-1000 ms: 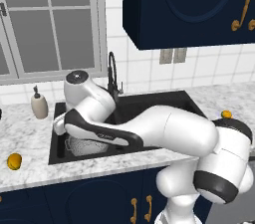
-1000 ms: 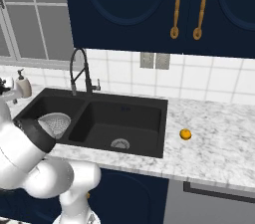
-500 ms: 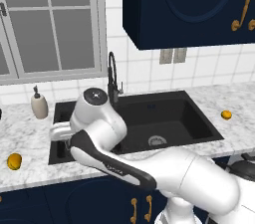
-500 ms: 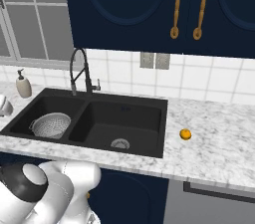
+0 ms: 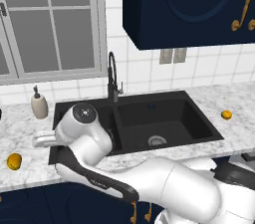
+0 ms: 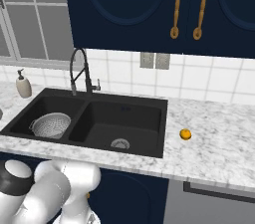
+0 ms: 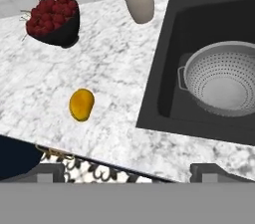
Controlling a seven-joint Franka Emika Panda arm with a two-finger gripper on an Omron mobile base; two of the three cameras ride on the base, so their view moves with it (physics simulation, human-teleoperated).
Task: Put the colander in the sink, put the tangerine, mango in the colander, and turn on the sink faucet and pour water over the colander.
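Our fingers (image 7: 127, 173) spread wide, mango (image 7: 81, 104) on the worktop (image 7: 109, 63) ahead between them, colander (image 7: 225, 78) in the sink (image 7: 199, 29) beyond the right finger

Glossy white rounded arm (image 5: 164, 188) segments, dark joint bands, grey round cap.

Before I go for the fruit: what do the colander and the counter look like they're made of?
Colander: looks like metal, silver-grey with a dull sheen and rows of small punched holes. Counter: looks like polished marble or similar stone, white with grey veining; since this is rendered, the exact stone stays open.
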